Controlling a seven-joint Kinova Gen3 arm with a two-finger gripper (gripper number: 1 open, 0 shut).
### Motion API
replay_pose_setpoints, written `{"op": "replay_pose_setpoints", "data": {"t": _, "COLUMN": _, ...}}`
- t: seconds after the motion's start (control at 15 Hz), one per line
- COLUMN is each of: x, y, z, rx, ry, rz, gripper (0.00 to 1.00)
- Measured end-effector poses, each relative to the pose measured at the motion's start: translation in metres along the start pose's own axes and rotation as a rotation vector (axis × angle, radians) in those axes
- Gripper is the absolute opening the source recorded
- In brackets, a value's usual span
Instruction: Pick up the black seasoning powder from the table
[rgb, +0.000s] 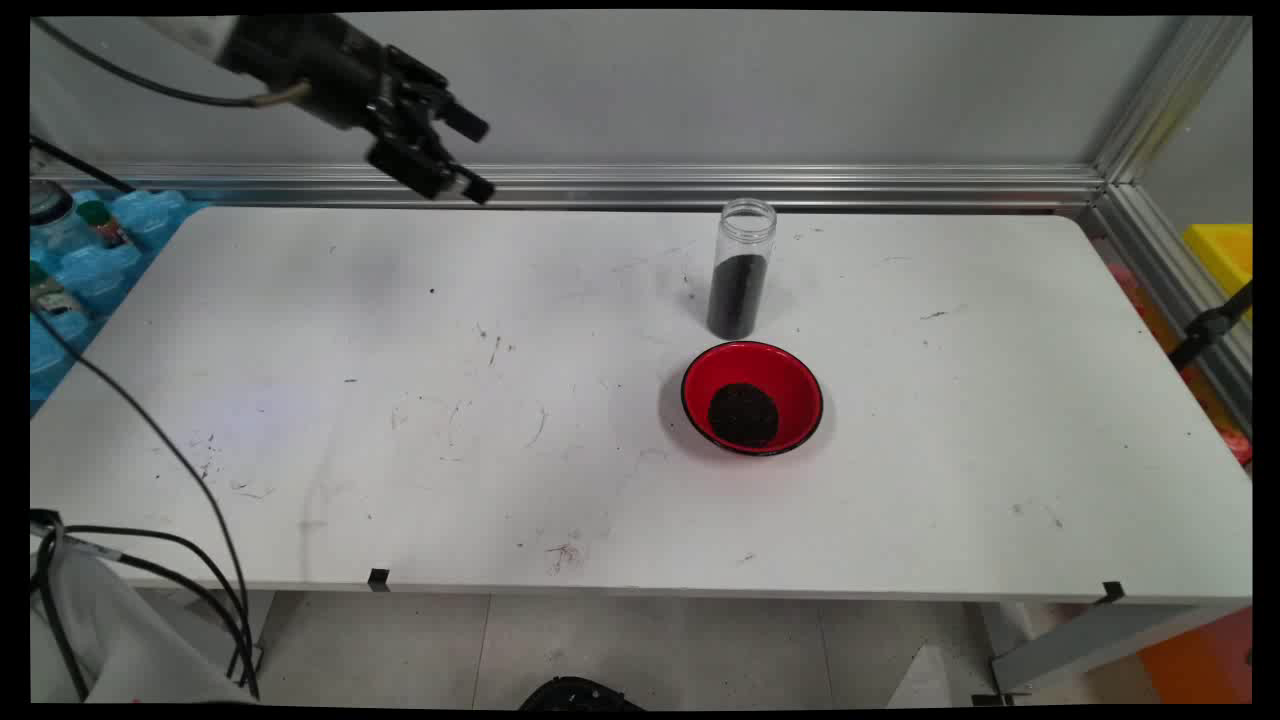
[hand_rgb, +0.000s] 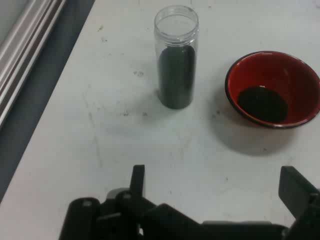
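The black two-finger hand (rgb: 468, 155) hangs high, spread and empty, over the white bench's (rgb: 400, 400) far left; the clear plastic jar (rgb: 741, 268), half full of dark grains, stands upright.

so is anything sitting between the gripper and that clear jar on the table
Nothing visible. The gripper, open, hangs high over the table's far left; only bare white table lies between it and the jar. The red bowl sits beyond, nearer the camera.

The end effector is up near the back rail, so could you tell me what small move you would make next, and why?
Probably lower the end effector toward the clear jar. It hangs open and empty above the table's far left; the jar stands upright, uncapped, partly filled with dark grains, beside the red bowl.
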Motion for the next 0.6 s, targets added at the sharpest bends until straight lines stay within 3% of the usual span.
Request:
{"op": "replay_pose_setpoints", "data": {"t": 0.33, "x": 0.014, "y": -0.010, "z": 0.056, "rx": 0.004, "ry": 0.007, "rz": -0.005, "gripper": 1.00}}
{"op": "replay_pose_setpoints", "data": {"t": 0.6, "x": 0.022, "y": -0.017, "z": 0.098, "rx": -0.023, "ry": 0.004, "rz": -0.003, "gripper": 1.00}}
